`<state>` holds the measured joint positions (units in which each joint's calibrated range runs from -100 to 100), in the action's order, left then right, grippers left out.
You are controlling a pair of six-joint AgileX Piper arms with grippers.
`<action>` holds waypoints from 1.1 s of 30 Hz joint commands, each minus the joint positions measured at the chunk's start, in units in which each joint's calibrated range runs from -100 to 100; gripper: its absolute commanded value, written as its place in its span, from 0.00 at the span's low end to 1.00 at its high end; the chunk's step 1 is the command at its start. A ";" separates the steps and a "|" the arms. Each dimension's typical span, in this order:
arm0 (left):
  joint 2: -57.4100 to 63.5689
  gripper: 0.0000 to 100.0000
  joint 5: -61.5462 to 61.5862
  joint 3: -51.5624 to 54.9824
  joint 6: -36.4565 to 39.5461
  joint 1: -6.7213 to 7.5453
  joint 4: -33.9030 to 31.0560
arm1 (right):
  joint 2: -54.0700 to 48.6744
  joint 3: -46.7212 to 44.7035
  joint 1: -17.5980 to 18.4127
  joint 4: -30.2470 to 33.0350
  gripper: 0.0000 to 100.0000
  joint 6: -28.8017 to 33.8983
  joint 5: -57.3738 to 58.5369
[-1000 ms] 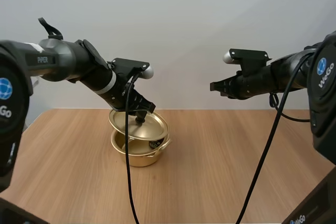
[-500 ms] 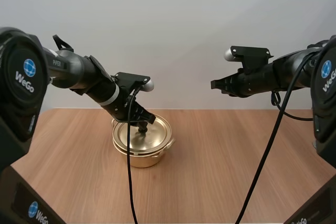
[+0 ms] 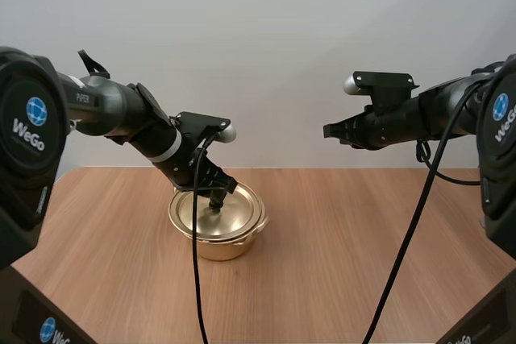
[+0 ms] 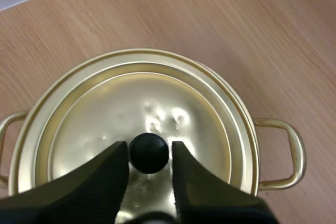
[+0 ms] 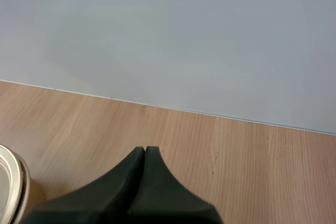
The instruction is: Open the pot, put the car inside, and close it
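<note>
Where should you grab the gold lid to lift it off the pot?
By the round black knob in the middle of the lid, coming straight down from above. The lid lies flat on the pot, so its rim offers little to pinch, while the knob stands up. The jaws of the left gripper are opening on either side of it.

Bright, even, diffuse light; faint shadow under the pot (image 3: 216, 246); pale glare patches on the lid (image 4: 142, 106).
</note>
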<state>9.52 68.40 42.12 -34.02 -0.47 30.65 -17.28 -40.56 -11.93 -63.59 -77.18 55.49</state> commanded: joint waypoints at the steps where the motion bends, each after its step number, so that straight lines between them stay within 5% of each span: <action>1: 0.82 1.00 -0.15 -0.11 0.36 0.01 -0.14 | 0.03 -0.01 -0.02 -0.01 0.00 -0.18 -0.06; 8: 10.07 1.00 -1.11 -0.52 0.16 0.01 6.21 | 0.03 -0.01 -0.02 -0.01 0.00 -1.46 -0.06; 12: 22.37 1.00 -5.57 1.97 -7.67 0.01 19.71 | 0.03 -0.01 -0.02 -1.05 0.00 -4.75 0.33; 17: 42.65 1.00 -25.68 12.41 -16.89 0.01 37.25 | 0.03 -0.01 -0.02 -2.93 0.00 -9.65 5.72; 21: 54.52 1.00 -29.88 20.60 -7.67 -2.55 30.47 | -0.51 -0.90 -0.02 -7.11 0.00 -13.22 14.44; 25: 64.19 1.00 -30.96 26.89 -4.05 -5.75 21.65 | -5.39 -8.21 -0.02 -18.93 0.00 -22.82 15.86; 27: 69.38 1.00 -33.18 29.20 -4.05 -6.77 18.80 | -9.66 -13.95 -0.02 -25.42 0.00 -22.82 16.71; 33: 74.44 1.00 -46.12 36.78 -2.26 -6.76 15.32 | -26.69 -29.69 -0.02 -30.74 0.00 -22.82 15.80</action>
<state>64.02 28.63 75.90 -40.56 -7.24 54.60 -34.09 -60.29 -11.93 -87.79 -100.00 72.93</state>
